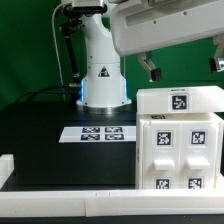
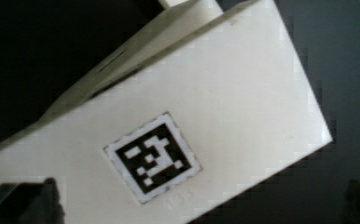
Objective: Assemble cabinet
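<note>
The cabinet (image 1: 178, 140) is a large white box at the exterior view's right, standing on the black table. A tag sits on its top face (image 1: 179, 100), and two tagged white doors (image 1: 163, 140) fill its front. My gripper (image 1: 184, 66) hangs open and empty just above the cabinet's top, its two dark fingers (image 1: 152, 70) spread wide. In the wrist view the gripper (image 2: 191, 205) looks down on a white cabinet face (image 2: 195, 110) bearing one tag (image 2: 154, 157). Only the dark fingertips (image 2: 17, 200) show at the picture's corners, touching nothing.
The marker board (image 1: 100, 132) lies flat on the black table in front of the arm's white base (image 1: 102, 80). The white raised border (image 1: 60, 185) runs along the table's near edge. Black cables hang behind the base.
</note>
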